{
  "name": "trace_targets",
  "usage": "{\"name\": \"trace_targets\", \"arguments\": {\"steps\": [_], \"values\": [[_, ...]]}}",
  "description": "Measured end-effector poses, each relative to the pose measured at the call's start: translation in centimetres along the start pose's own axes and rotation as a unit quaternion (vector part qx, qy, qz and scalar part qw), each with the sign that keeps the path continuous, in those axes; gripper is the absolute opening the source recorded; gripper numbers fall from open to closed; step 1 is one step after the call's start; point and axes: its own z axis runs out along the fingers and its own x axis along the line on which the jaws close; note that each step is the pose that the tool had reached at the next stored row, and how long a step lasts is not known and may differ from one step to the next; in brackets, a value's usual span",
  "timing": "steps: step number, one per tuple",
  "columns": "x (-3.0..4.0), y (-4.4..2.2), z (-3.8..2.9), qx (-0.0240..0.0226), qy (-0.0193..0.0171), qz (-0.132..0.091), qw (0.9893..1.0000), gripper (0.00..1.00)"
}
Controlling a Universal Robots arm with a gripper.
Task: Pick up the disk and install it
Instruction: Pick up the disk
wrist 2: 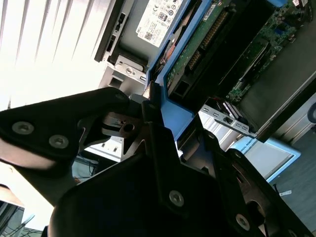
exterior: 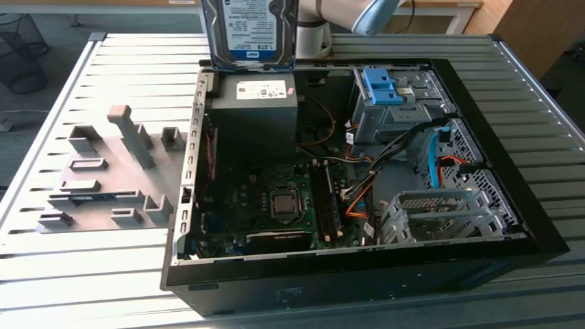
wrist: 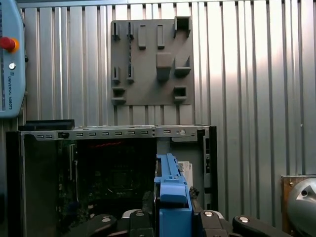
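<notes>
A slatted metal table (exterior: 73, 274) is seen in the exterior view, and on it an open black computer case (exterior: 366, 274) is laid on its side with the inside facing up. A flat grey board (exterior: 101, 171) with raised holders is laid on the table at the exterior view's left, just beside the case. Inside the case a grey boxy power supply (exterior: 256, 110) with a white sticker is set at the far end, and a dark circuit board (exterior: 274, 199) is fixed nearer the camera. A silver perforated drive cage (exterior: 439, 216) is mounted at the exterior view's right, near the front, and a blue ribbed latch piece (exterior: 382, 86) is stood up at the far right corner. A pale arm (exterior: 347, 14) is seen at the top edge.

The disk (exterior: 249, 31) is held upright on its edge above the far rim of the case, over the power supply and well apart from the drive cage; its white-and-blue label is turned toward the camera. Whether its lower edge touches the rim cannot be told.

In the first wrist view the gripper (wrist: 173, 217) is closed on the disk (wrist: 170, 187), whose blue bracket is clamped between the black fingers (wrist: 138, 219). The same grip on the blue bracket (wrist 2: 170, 111) is shown in the second wrist view.
</notes>
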Motion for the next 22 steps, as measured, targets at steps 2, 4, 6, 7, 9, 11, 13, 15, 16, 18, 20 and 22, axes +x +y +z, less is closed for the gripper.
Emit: {"name": "trace_targets", "arguments": {"steps": [2, 4, 6, 7, 9, 11, 13, 15, 16, 18, 20, 22], "values": [[0.00, -0.51, 0.00, 0.0000, 0.0000, 0.000, 1.0000, 0.36], [-0.02, -1.15, 0.00, 0.0000, 0.0000, 0.000, 1.0000, 0.36], [-0.05, -1.92, -0.01, -0.0002, 0.0000, 0.000, 1.0000, 0.36], [-0.08, -2.73, -0.01, -0.0003, 0.0000, 0.000, 1.0000, 0.36], [-0.10, -3.40, -0.01, -0.0003, 0.0000, 0.000, 1.0000, 0.36], [-0.11, -3.95, -0.01, -0.0004, 0.0000, 0.000, 1.0000, 0.36], [-0.13, -4.37, -0.01, -0.0004, 0.0000, 0.000, 1.0000, 0.36], [-0.12, -4.58, -0.01, -0.0004, 0.0000, 0.000, 1.0000, 0.36], [-0.09, -4.64, -0.01, -0.0004, -0.0001, 0.000, 1.0000, 0.36], [-0.04, -4.72, 0.01, -0.0004, 0.0000, 0.000, 1.0000, 0.36], [0.19, -4.76, 0.02, -0.0004, 0.0000, 0.000, 1.0000, 0.36], [0.77, -4.79, 0.03, -0.0004, 0.0000, 0.000, 1.0000, 0.36]]}}
